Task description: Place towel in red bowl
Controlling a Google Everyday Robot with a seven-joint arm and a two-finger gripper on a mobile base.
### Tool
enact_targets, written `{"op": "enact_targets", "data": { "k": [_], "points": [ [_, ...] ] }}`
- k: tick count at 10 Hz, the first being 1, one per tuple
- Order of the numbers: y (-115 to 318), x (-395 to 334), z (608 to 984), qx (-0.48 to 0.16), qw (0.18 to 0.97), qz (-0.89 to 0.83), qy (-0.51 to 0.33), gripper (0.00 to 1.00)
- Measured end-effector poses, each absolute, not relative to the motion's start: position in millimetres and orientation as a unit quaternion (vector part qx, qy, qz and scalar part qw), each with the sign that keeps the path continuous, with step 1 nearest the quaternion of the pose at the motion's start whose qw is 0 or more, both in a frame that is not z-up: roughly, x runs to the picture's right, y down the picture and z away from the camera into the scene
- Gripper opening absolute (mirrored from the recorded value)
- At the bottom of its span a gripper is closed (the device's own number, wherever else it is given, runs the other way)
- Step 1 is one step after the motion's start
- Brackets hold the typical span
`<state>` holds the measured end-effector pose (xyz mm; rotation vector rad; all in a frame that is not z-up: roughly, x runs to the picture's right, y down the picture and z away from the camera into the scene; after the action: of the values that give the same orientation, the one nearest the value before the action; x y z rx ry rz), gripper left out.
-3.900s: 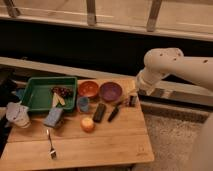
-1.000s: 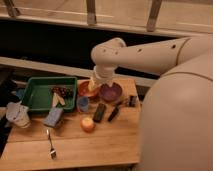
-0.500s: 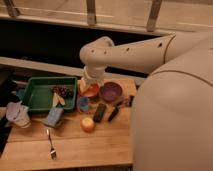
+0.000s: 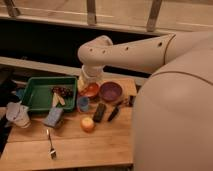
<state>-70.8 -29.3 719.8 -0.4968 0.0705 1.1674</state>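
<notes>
Nearest on the pale wooden table [image 4: 100, 147], a metal fork [image 4: 50, 145] is seen, and beyond it a small round orange fruit [image 4: 87, 123]. To the left, a blue-grey rectangular sponge block [image 4: 53, 117] is laid, and just beside it, at the table's left edge, the crumpled whitish towel [image 4: 17, 114] is found, well apart from the bowls. Two dark oblong objects [image 4: 100, 112] are placed right of the fruit, with a small blue cup [image 4: 83, 103] behind them. A green rectangular plastic tray [image 4: 31, 95] is set further back. The glossy orange-red bowl [image 4: 92, 91] and the round purple bowl [image 4: 110, 91] are stood side by side. The gripper [image 4: 87, 83] is held just over the red bowl's rear rim, its fingers part open with a pale yellow item gripped, under the bulky white arm [image 4: 130, 50]
</notes>
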Motion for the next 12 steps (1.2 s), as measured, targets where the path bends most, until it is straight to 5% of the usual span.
{"op": "enact_targets", "data": {
  "k": [5, 12],
  "points": [
    [-53, -204, 704, -0.275, 0.841, 0.461, -0.064, 0.69],
    [-12, -325, 671, -0.341, 0.858, 0.357, -0.142, 0.69]
  ]
}}
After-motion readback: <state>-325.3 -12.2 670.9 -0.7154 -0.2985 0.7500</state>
